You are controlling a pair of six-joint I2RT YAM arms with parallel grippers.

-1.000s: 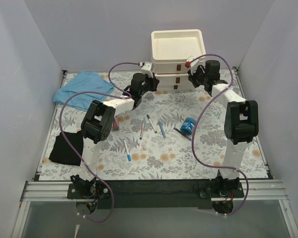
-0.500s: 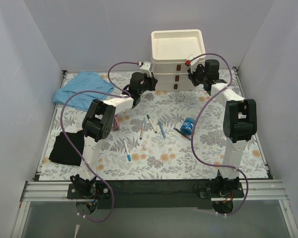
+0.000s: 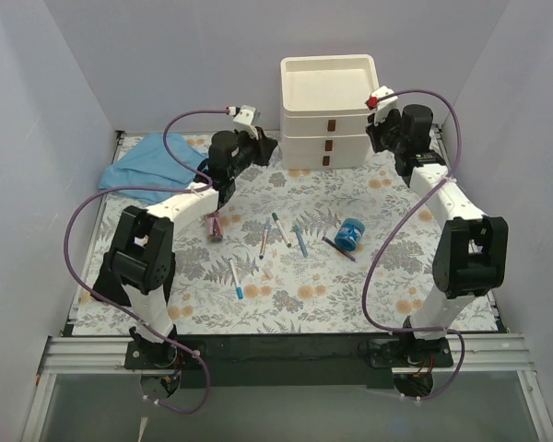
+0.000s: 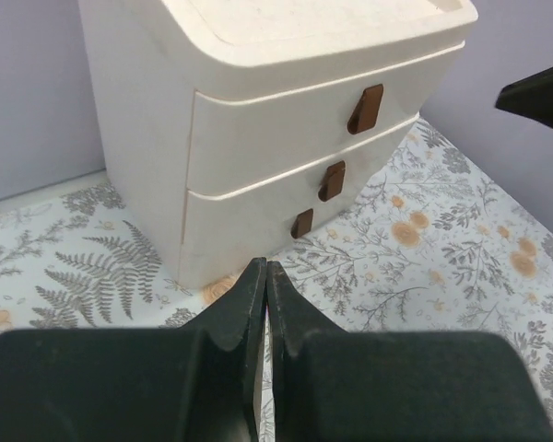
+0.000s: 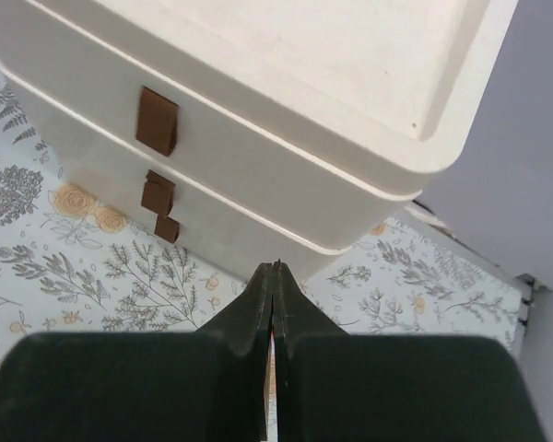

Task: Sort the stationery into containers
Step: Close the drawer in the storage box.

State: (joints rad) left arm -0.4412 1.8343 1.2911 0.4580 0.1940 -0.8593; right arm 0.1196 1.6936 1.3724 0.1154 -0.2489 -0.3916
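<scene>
The cream-white drawer unit (image 3: 327,110) stands at the back with its three drawers pushed in; it also shows in the left wrist view (image 4: 258,138) and the right wrist view (image 5: 286,138). My left gripper (image 3: 268,145) (image 4: 265,268) is shut and empty, just left of the unit's front. My right gripper (image 3: 378,136) (image 5: 276,267) is shut and empty at the unit's right front corner. On the mat lie several white pens (image 3: 282,229), a black marker (image 3: 339,249), a blue tape roll (image 3: 350,233) and a pink tube (image 3: 214,225).
A light-blue cloth (image 3: 152,161) lies at the back left. Grey walls close in the floral mat (image 3: 396,276) on three sides. Purple cables loop above both arms.
Both arms have pulled back from the drawer unit, the left one to the left, the right one to the right. The drawers now sit flush.
</scene>
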